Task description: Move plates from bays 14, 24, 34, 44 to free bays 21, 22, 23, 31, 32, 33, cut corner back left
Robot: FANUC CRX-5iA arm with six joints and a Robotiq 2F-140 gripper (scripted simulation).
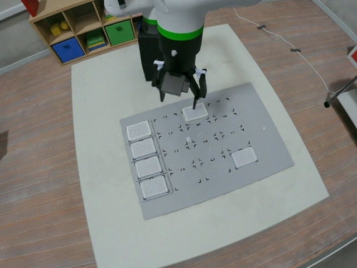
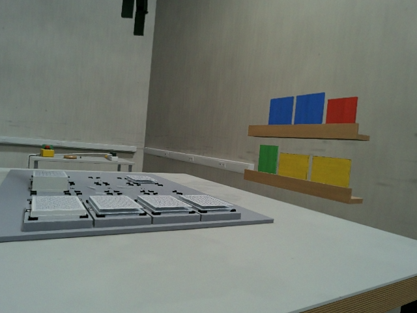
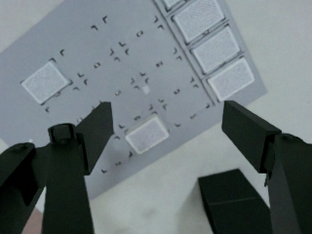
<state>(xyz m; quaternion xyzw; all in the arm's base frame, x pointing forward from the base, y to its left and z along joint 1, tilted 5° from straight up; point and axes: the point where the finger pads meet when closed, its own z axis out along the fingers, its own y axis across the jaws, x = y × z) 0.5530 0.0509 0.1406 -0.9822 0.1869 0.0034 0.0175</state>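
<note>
Four white sealed plates lie in the raised column 4: bay 14's plate (image 1: 138,130) (image 2: 57,204) (image 3: 231,79), bay 24's plate (image 1: 143,148) (image 2: 114,203) (image 3: 215,49), bay 34's plate (image 1: 148,167) (image 2: 163,202) (image 3: 198,19) and bay 44's plate (image 1: 154,186) (image 2: 205,201) (image 3: 171,3). The last is cut off in the wrist view. Bays 21, 22, 23, 31, 32 and 33 show only corner pieces on the grey deck (image 1: 269,144) (image 2: 249,219) (image 3: 253,90). My gripper (image 1: 178,104) (image 2: 133,25) (image 3: 167,115) is partly open and empty, high above the deck's arm side. Cut corners are too small to tell.
The taller sealed block (image 1: 194,112) (image 2: 50,182) (image 3: 147,135) stands in bay 12. Another plate (image 1: 244,157) (image 2: 141,178) (image 3: 45,82) lies in bay 41. The arm's black base (image 1: 148,54) (image 3: 234,202) stands behind the gripper. A small pale square (image 1: 188,139) (image 3: 146,90) shows mid-deck.
</note>
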